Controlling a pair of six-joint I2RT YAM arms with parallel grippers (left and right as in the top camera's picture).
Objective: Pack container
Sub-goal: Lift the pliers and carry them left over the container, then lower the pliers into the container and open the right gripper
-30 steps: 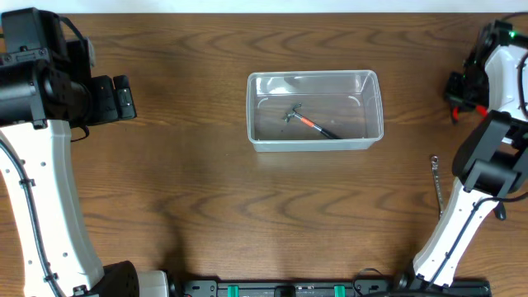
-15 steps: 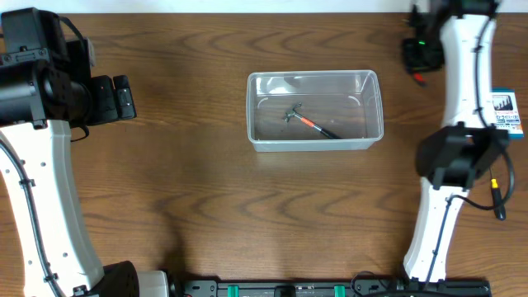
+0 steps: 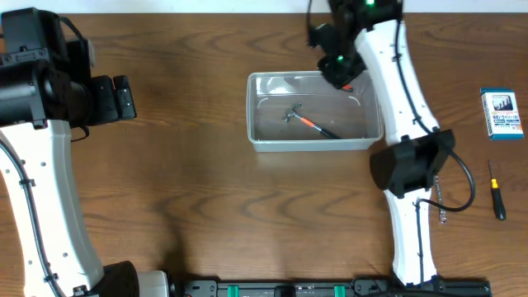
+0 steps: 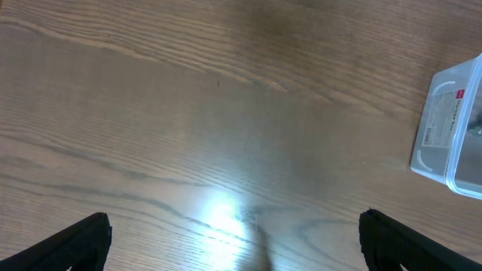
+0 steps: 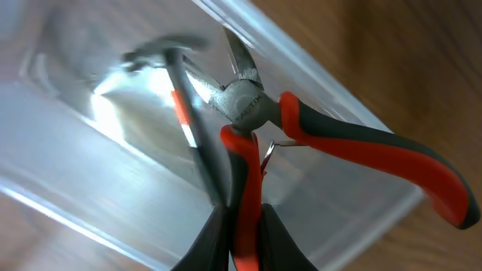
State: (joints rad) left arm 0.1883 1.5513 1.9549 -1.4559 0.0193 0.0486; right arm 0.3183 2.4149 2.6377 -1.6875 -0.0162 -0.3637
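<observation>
While over the container [image 3: 313, 143] rim, pliers [image 5: 248, 105] aloft.

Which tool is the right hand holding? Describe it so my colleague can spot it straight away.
Find the clear container in the middle of the table. Above its far rim the right hand is shut on the pliers. Unlike the hammer lying inside with one straight orange-and-black handle, they have two curved red-and-grey handles and a pointed nose.

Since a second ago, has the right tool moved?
Yes: the right tool swung left, from well right of the container to over its far right corner.
</observation>
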